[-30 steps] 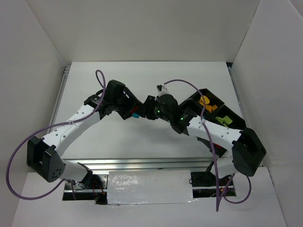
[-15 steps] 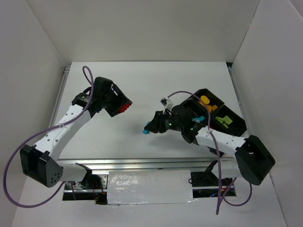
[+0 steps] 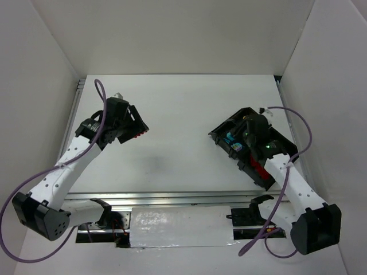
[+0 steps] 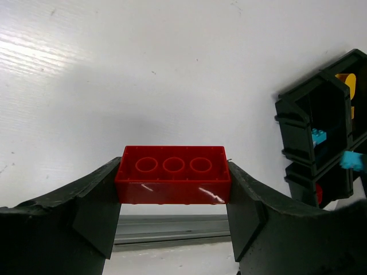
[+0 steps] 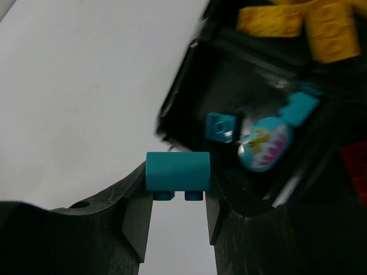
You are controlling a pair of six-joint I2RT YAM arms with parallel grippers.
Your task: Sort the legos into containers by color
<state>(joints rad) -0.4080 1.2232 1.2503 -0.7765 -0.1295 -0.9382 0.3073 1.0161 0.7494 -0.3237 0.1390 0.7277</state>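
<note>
The black tray (image 3: 217,130) lies on the right side of the white counter (image 3: 183,109), turned diagonally to the counter's edges, with its far right side close to the right wall. The right arm (image 3: 287,172) reaches over the tray and hides part of it from above. The right jaws are clenched on a cyan brick (image 5: 177,171) with a flat top. Its long axis runs straight across from one jaw to the other, and its two small pegs point downward in the wrist view. This brick hangs at the tray's outer rim, beside the compartment that holds other cyan pieces (image 5: 221,126) and a rounded piece with a pink and white print (image 5: 265,143). White counter shows beneath the brick. Yellow bricks (image 5: 309,23) fill the compartment beyond that one, and a patch of red (image 5: 355,166) shows in another compartment. Well to the left of the tray, across a wide bare stretch of counter, the left arm (image 3: 74,152) holds up a red brick (image 4: 172,182). The left jaws grip the brick's two short ends, so its long axis spans the gap between them. The face with three round rings is turned toward the wrist camera. From there the tray (image 4: 298,120) sits far off to the right, with bare counter between.
</note>
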